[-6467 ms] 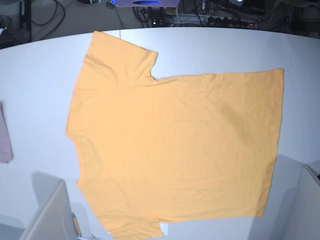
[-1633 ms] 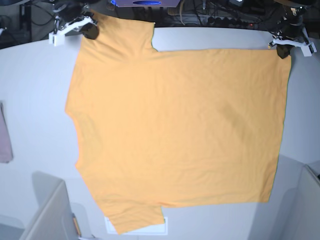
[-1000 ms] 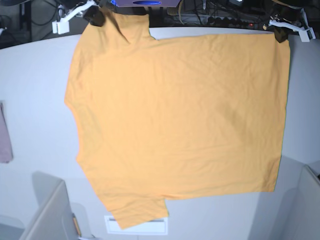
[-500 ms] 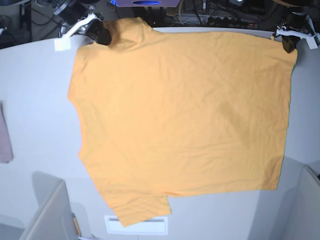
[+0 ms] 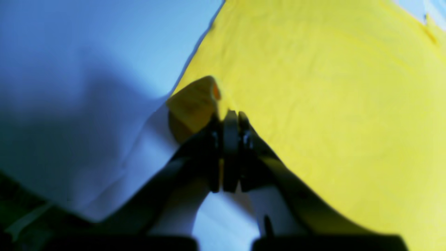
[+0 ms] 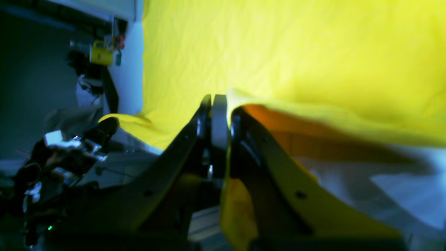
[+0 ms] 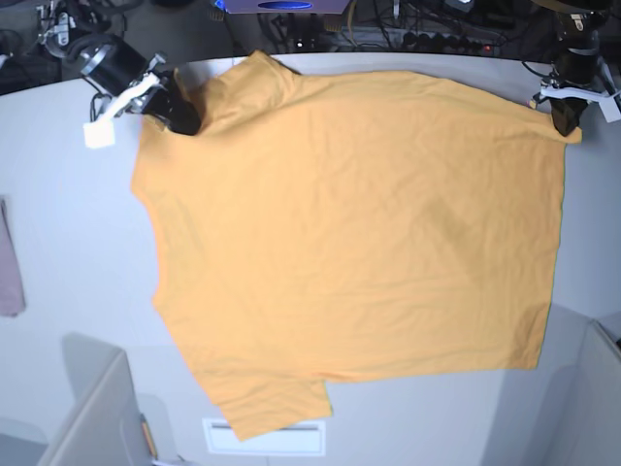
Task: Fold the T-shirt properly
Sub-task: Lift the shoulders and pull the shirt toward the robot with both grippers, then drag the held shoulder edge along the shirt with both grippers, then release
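Observation:
The orange-yellow T-shirt point(image 7: 349, 243) lies spread on the white table point(image 7: 68, 194), plain side up, with no print or tag showing. My right gripper point(image 7: 184, 121) is shut on the far sleeve at the shirt's far left corner; in the right wrist view point(image 6: 219, 111) the cloth point(image 6: 313, 52) is pinched between the jaws. My left gripper point(image 7: 566, 118) is shut on the hem corner at the far right; in the left wrist view point(image 5: 228, 122) the folded corner point(image 5: 195, 101) sits in the jaws.
A pinkish-mauve cloth point(image 7: 9, 262) lies at the table's left edge. A white card point(image 7: 264, 437) shows under the near sleeve. Grey panels point(image 7: 92, 417) stand at the near left and near right point(image 7: 592, 408). Cables and equipment lie beyond the far edge point(image 7: 427, 29).
Both grippers took hold of the shirt's far corners and pulled it toward the far edge. Over the last second they rose and lifted the shirt's far edge off the table.

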